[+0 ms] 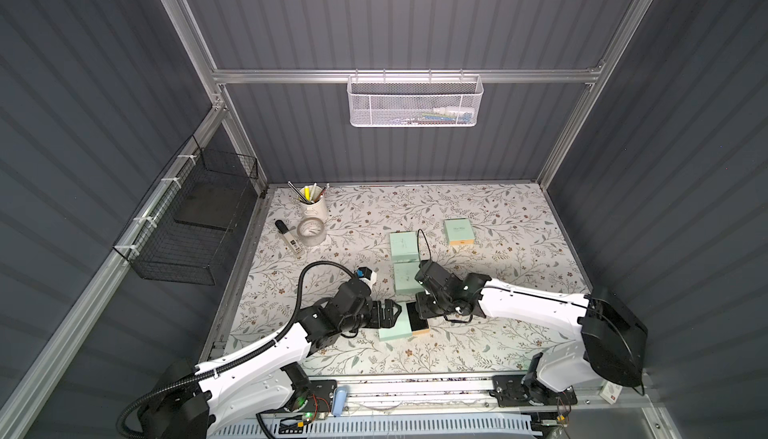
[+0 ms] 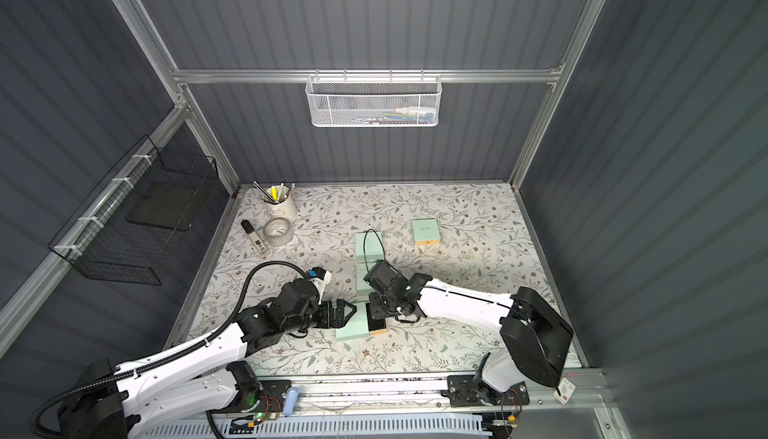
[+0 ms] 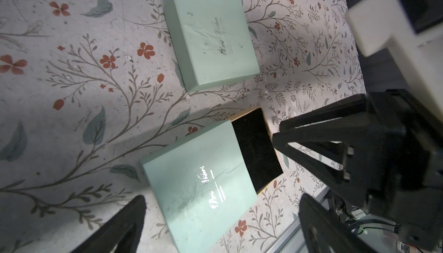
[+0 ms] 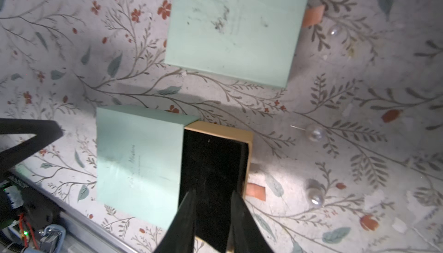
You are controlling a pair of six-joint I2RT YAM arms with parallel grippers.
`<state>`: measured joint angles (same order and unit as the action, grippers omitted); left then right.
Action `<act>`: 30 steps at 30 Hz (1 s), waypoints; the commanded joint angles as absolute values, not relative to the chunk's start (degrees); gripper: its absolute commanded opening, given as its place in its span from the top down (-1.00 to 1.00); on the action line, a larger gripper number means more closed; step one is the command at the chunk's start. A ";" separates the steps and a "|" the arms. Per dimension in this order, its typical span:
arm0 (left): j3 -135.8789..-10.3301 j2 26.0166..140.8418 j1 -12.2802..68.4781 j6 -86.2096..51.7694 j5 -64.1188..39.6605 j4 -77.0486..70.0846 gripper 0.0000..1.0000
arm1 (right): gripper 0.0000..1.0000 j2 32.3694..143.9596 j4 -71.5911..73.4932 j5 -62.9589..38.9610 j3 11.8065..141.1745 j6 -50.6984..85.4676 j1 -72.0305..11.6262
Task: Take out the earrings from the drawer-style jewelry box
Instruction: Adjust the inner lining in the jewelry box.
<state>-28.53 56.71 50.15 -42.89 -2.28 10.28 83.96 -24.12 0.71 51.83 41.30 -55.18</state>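
The box lies near the mat's 6 o'clock edge. Its drawer is slid out toward 3 o'clock, and the black lining that shows is bare. The earrings are on the mat off the drawer's 3 o'clock end, clear of it and apart from each other. One lies toward 2 o'clock with its pin showing, and the second stud lies toward 4 o'clock. A third bead sits by the other box at 12 o'clock; I cannot tell which set it belongs to. The right claw hangs over the drawer with its jaws a narrow gap apart and nothing between them. The left claw is spread wide at the box's 9 o'clock end and grips nothing. The removal looks done, so the step in hand is probably a clean retreat. The right claw does best to rise straight up before it swings toward 3 o'clock, because the round studs probably roll at a touch and lie under that path. The left claw should back toward 9 o'clock without nudging the box, which could push the drawer into the studs. Part of the drawer is hidden inside the box, so that part is worth checking.
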 commanded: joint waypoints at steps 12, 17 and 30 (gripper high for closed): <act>-27.99 56.05 49.77 -43.60 -0.97 11.16 -1.00 | 0.77 88.83 -23.54 0.70 52.07 41.66 -55.55; -27.77 56.31 49.82 -43.86 -1.06 10.64 -0.99 | 0.78 92.14 -23.28 1.65 52.09 42.16 -55.59; -27.36 58.18 49.83 -44.12 -1.85 9.58 -0.99 | 0.71 87.82 -22.54 0.38 51.34 42.98 -55.66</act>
